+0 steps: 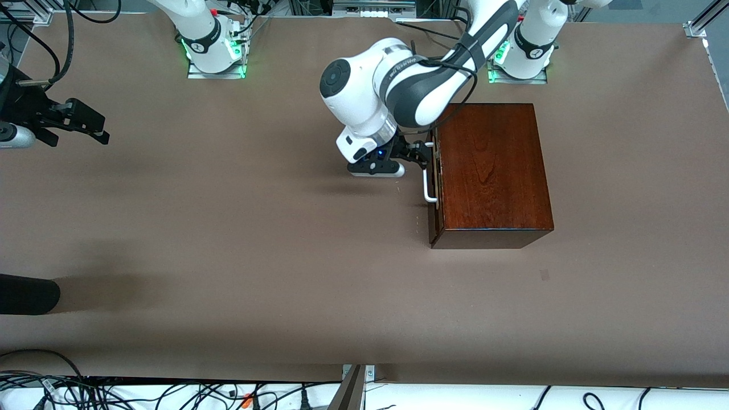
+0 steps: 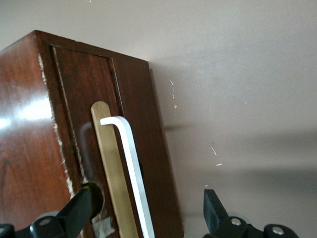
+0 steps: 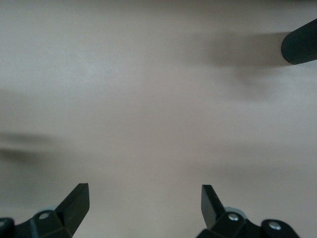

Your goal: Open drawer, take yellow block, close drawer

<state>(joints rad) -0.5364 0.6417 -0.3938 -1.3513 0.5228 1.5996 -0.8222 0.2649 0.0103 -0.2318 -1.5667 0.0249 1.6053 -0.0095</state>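
Left gripper: my left gripper [image 1: 420, 152] sits at the front of the wooden box [image 1: 491, 171], level with the end of the handle that lies farther from the front camera. My fingers [image 2: 81, 208] are spread apart, one on each side of the white handle bar, and they clamp nothing.

Handle: the white U-shaped handle [image 2: 130, 163] stands out from the drawer front over a pale brass-coloured plate [image 2: 111, 173] (in my wrist view the bar runs down between my two fingertips).

Drawer: the drawer [image 1: 435, 182] is pushed in, its dark front flush with the box; I see no gap along its edges from the front view.

Box: it stands on the brown table [image 1: 228, 228] toward my left arm's end, just in front of that arm's base, with the drawer front facing the right arm's end of the table.

Yellow block: I cannot see it in any view.

Right gripper: my right gripper [image 1: 85, 126] waits at the right arm's end of the table, up over bare tabletop, its fingers [image 3: 74, 203] set wide apart and holding nothing.

Dark cylinder: a black rounded object [image 1: 28, 293] pokes in at that same end, nearer to the front camera than the right gripper's spot.
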